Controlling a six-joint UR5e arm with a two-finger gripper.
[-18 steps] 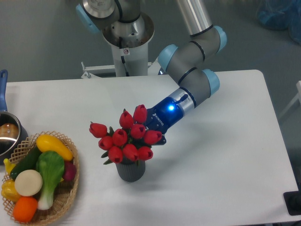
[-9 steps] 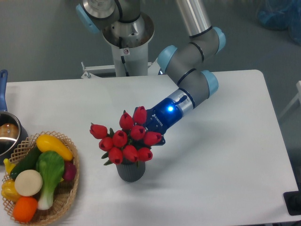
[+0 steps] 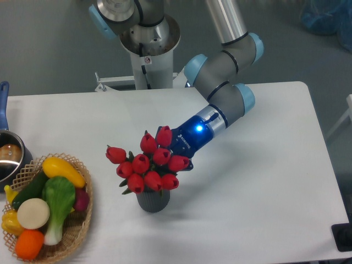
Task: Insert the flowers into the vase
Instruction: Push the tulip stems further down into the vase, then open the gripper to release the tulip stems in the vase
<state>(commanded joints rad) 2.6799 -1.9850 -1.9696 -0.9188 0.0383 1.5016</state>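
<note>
The bunch of red artificial tulips with green stems and leaves (image 3: 147, 163) sits with its heads spread directly above the small dark grey ribbed cylindrical vase (image 3: 153, 201), which stands on the white table (image 3: 264, 181) near its front middle. The blooms hide the vase's mouth, so I cannot tell how deep the stems reach. The blue-lit two-finger gripper (image 3: 179, 155) comes in from the right at a slant and disappears behind the blooms; it still clasps the stems and has not let go.

The bunch is probably light, its heads soft and springy, its stems bendy rather than rigid. It is wider than the vase, so it is best held low on the gathered stems, under the heads. The vase looks small and could tip or slide if the bunch is pushed sideways.

At the left edge a round wicker basket (image 3: 81, 226) holds colourful toy vegetables (image 3: 47, 206), well apart from the vase. Behind it, a steel pot with a blue handle (image 3: 6, 157) is cut off by the frame; something brownish lies inside it
</note>
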